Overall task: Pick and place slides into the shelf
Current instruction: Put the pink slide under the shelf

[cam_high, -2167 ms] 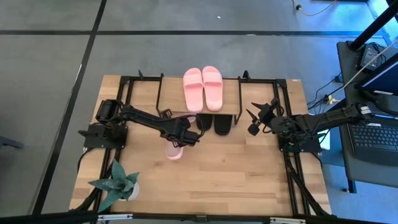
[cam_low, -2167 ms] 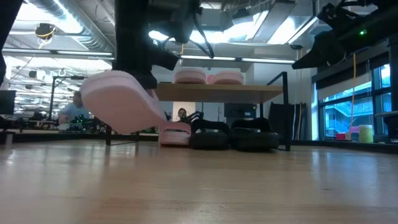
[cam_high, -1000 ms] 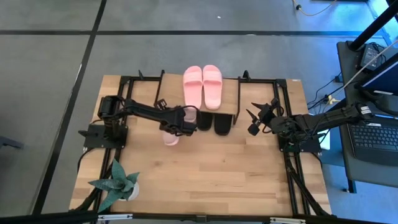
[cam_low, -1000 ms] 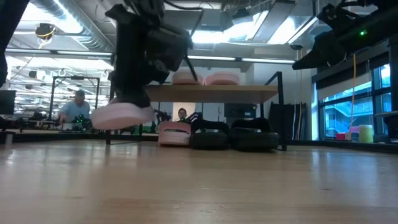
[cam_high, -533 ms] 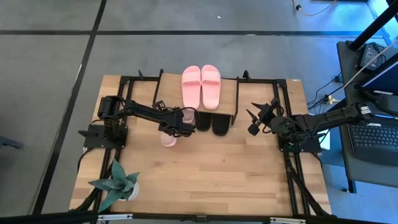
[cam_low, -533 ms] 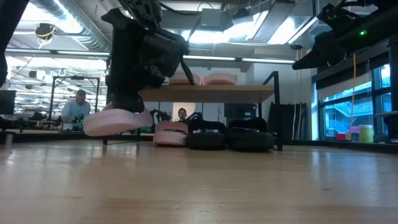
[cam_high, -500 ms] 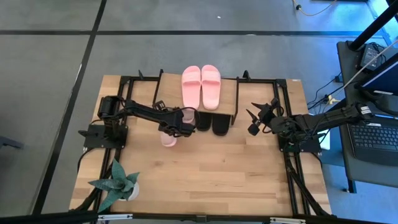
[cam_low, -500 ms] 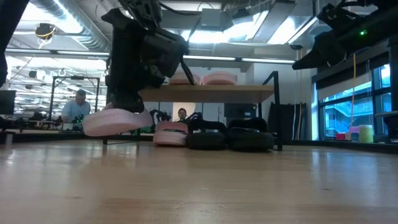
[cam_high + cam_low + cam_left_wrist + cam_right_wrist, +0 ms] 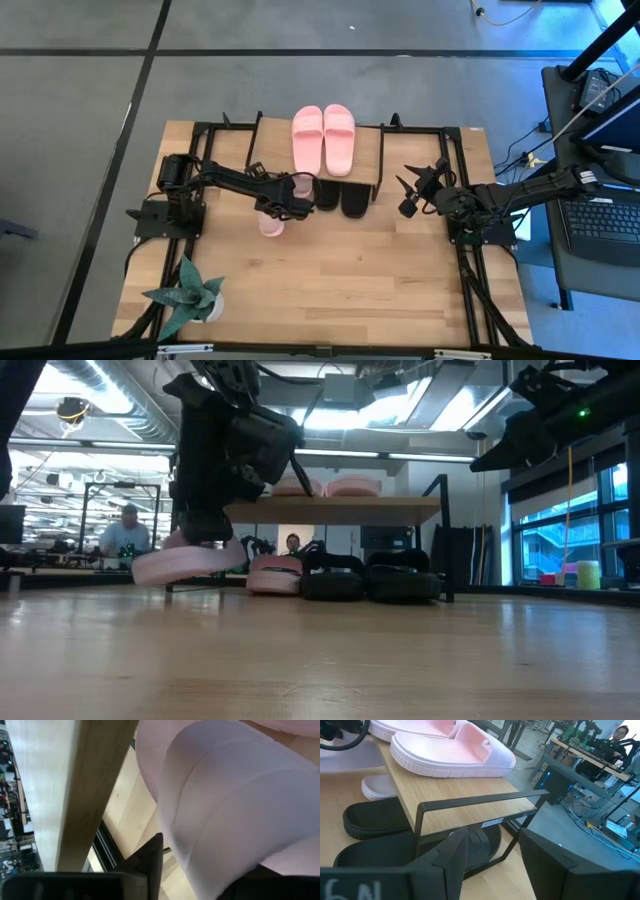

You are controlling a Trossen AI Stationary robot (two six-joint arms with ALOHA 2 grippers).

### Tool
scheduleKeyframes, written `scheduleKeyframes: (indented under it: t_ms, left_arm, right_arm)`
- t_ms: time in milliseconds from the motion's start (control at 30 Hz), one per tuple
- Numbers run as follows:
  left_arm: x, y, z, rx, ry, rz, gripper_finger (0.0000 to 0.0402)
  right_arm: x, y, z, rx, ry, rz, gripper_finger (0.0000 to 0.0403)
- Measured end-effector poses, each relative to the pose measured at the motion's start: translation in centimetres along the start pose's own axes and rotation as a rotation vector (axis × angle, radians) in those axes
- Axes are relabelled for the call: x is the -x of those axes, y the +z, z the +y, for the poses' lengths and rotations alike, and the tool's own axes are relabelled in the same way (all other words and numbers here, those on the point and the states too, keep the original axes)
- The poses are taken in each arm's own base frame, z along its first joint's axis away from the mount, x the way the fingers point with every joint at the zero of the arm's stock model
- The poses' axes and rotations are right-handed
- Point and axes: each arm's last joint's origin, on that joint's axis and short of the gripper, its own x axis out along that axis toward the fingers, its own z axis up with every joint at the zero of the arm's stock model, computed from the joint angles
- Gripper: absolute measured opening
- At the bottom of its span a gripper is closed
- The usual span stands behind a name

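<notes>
My left gripper (image 9: 285,197) points slantwise down over a light pink slide (image 9: 270,222) just in front of the shelf's (image 9: 280,150) left end. In the low view the slide (image 9: 185,563) hangs tilted a little above the table under the gripper (image 9: 205,530). In the left wrist view its wide strap (image 9: 225,805) fills the space between my two fingers (image 9: 152,857). A pink pair (image 9: 325,140) lies on the shelf's top board. Below the board, on the table, sit a black pair (image 9: 335,198) and one pink slide (image 9: 275,573). My right gripper (image 9: 408,190) waits open, raised beside the shelf's right end. My left gripper's fingers stand on either side of the pink slide's strap (image 9: 172,845), coming at it from above and from the table's left, slanting down. They touch the strap. The slide hangs low and tilted, its sole clear of the table.
A potted plant (image 9: 185,295) stands at the table's near left corner. Bare wood (image 9: 350,290) takes up the near half of the table. The shelf's thin black frame (image 9: 470,805) runs close before my right gripper (image 9: 494,835). A laptop (image 9: 605,225) sits off the table's right edge.
The pink slide has sunk lower but still hangs clear of the table, its left end dropping lowest, while my left gripper stays above it. The shelf, with the slides on and under it, has shifted a little toward the table's left.
</notes>
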Motion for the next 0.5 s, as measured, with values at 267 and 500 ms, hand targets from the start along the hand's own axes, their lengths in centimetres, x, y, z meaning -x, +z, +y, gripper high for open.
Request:
scheduleKeyframes:
  t_ms: [267,500]
  left_arm:
    - [0.2,0.2,0.0,0.013,-0.019,0.005,0.0141]
    - [1.2,0.5,-0.1,0.022,-0.055,-0.010,0.0141]
  right_arm:
    - [0.0,0.0,0.0,0.000,0.000,0.000,0.0181]
    - [0.0,0.0,0.0,0.000,0.000,0.000,0.0181]
